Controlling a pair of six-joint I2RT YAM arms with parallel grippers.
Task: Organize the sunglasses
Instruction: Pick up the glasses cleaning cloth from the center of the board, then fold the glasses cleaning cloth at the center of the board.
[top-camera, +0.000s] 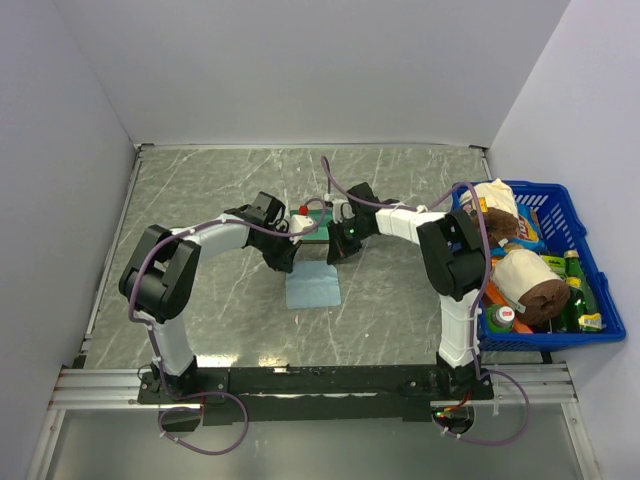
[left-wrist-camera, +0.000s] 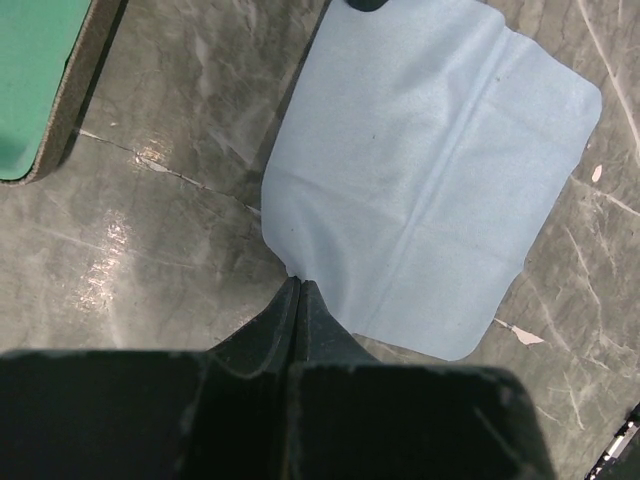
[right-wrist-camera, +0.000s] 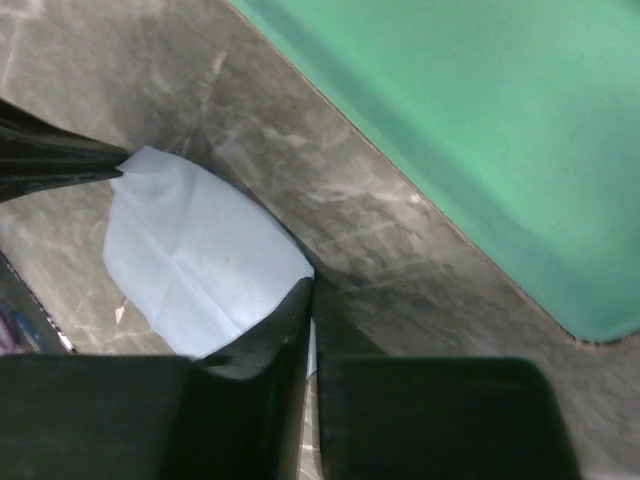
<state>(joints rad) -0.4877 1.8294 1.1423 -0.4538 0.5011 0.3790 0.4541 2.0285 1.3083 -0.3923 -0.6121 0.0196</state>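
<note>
The left claw (left-wrist-camera: 298, 285) is seen shut tight, no gap between the fingers, with its tips right at one corner of the cloth (left-wrist-camera: 440, 170), which looks pinched there. The right claw (right-wrist-camera: 310, 290) is closed too, at the opposite corner, and a sliver of blue can be made out between its fingers, so the cloth is gripped there as well.

The cloth is a thin, pale blue square with rounded corners and soft fold creases running across it. It's spread around the middle of the counter (left-wrist-camera: 170, 230), a grey-green marbled surface that's glossy and a bit scuffed.

The case (right-wrist-camera: 480, 120) is sat just beyond the cloth toward the far edge. It's lying open, with a smooth green lining, a grey-brown rim and rounded corners.

A blue plastic basket (top-camera: 590, 260) packed with bottles and packets is parked at the right edge.

The sunglasses can't be picked out in any view, so their spot can't be told.
</note>
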